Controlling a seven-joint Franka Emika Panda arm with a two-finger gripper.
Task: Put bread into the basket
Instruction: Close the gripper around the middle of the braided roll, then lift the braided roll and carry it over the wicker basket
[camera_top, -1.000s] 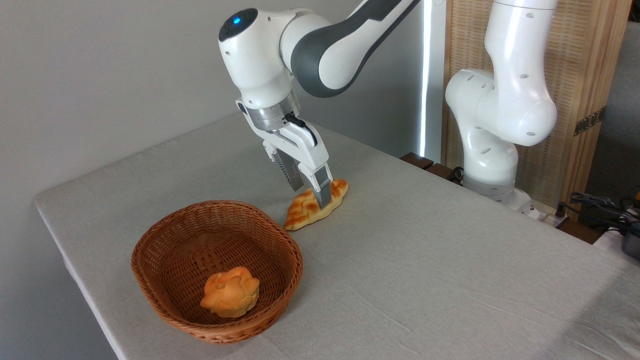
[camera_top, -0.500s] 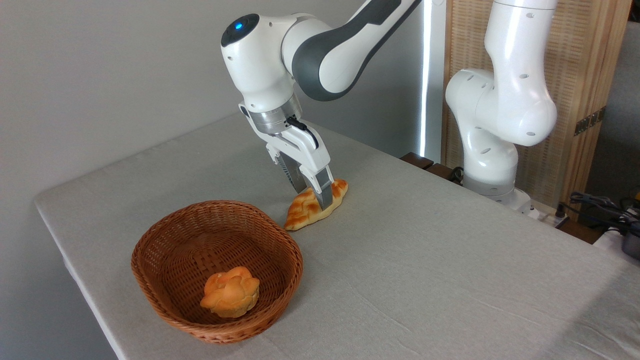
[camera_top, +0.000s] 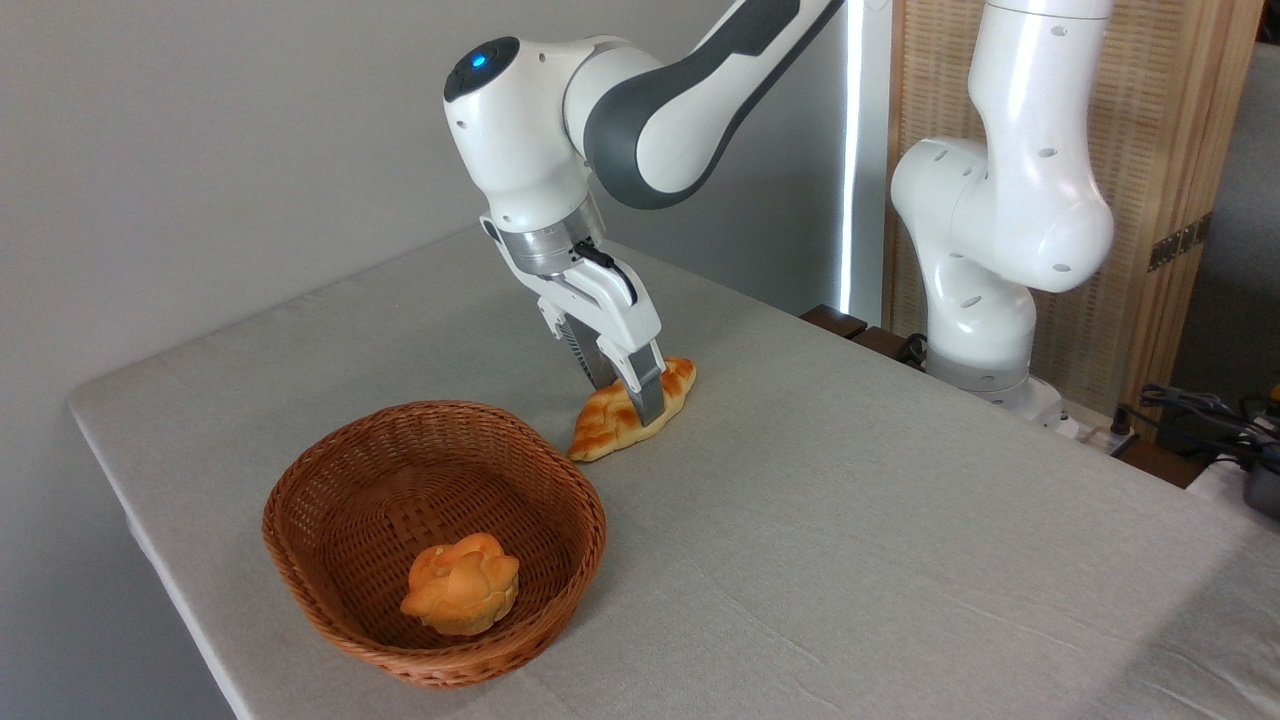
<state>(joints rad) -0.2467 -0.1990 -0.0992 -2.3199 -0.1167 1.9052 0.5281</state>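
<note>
Grey cloth-covered table (camera_top: 850, 560) fills the scene — smooth, a few light creases toward the near right. One small round knotted orange bun (camera_top: 461, 583) sits low at the near side of a wicker container. Behind the table, a plain grey wall (camera_top: 200, 150). Off to the right, a slatted wooden screen (camera_top: 1180, 150) stands upright, with a bright vertical strip of light (camera_top: 851, 150) beside it — and dark cables (camera_top: 1195, 415) bunch at the far right edge.
</note>
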